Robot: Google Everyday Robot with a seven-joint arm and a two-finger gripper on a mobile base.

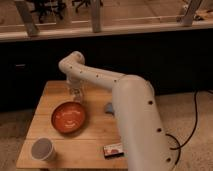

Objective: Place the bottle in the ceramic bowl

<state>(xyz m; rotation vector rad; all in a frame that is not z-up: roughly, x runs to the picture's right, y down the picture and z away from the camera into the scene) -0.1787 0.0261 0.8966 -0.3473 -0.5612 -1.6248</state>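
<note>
The red-orange ceramic bowl (68, 118) sits on the left half of the wooden table (95, 132). The small clear bottle (76, 95) stands upright just behind the bowl's far rim, under the end of my arm. My gripper (75, 90) points down at the bottle, right at its top. I cannot tell whether the bottle rests on the table or hangs just above it.
A white-grey cup (42, 149) stands at the front left corner. A small light packet (113, 150) lies near the front edge. A grey-blue object (108, 108) lies right of the bowl, partly hidden by my arm (135, 115). A dark wall runs behind the table.
</note>
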